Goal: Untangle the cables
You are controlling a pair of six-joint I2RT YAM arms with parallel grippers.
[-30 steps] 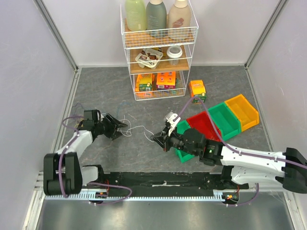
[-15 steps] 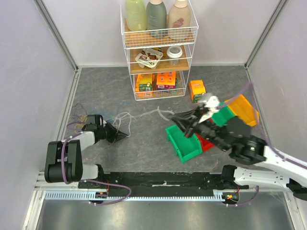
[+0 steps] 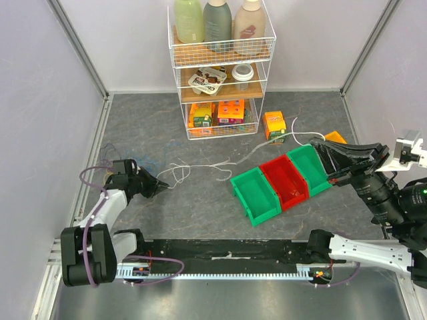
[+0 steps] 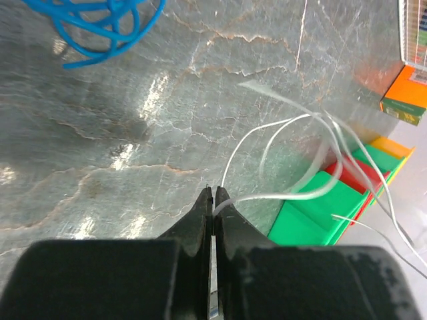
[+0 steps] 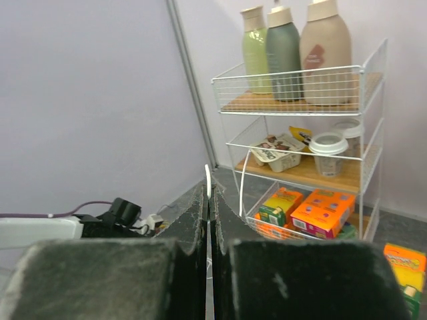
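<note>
At the left edge of the desk point(image 3: 200, 217), the left gripper point(image 4: 213, 193) lies low with its fingers pressed together, pinching one end of the white cable point(image 4: 287, 195) at the very tips. It likely sits this low so that end stays anchored to the desk. Just beyond it, toward the far left corner, the blue cable point(image 4: 100, 23) lies in a loose bundle, and neither gripper touches it.

From the left gripper the white cable makes a few slack loops, then crosses the middle of the desk and climbs past the orange box point(image 3: 274, 125) toward the right edge. There the right gripper point(image 3: 316, 144) hangs raised above the bins, its fingers also pressed together. The wrist view shows a white strand pinched between its tips. With one end held down and the other lifted away, the two arms appear to be drawing the white cable out long so that its loops open and it comes clear of the rest.

By count there are two grippers, both pinching the white cable. Two cable colours are certain, white and blue. The several white strands may be one cable or more, and I cannot tell which. There are four bins: a green bin point(image 3: 257, 198), a red bin point(image 3: 285, 183), a second green bin point(image 3: 311, 168) and a yellow bin point(image 3: 335, 137) mostly hidden behind the right gripper. One wire rack point(image 3: 220, 77) stands at the far edge with three bottles on top.
</note>
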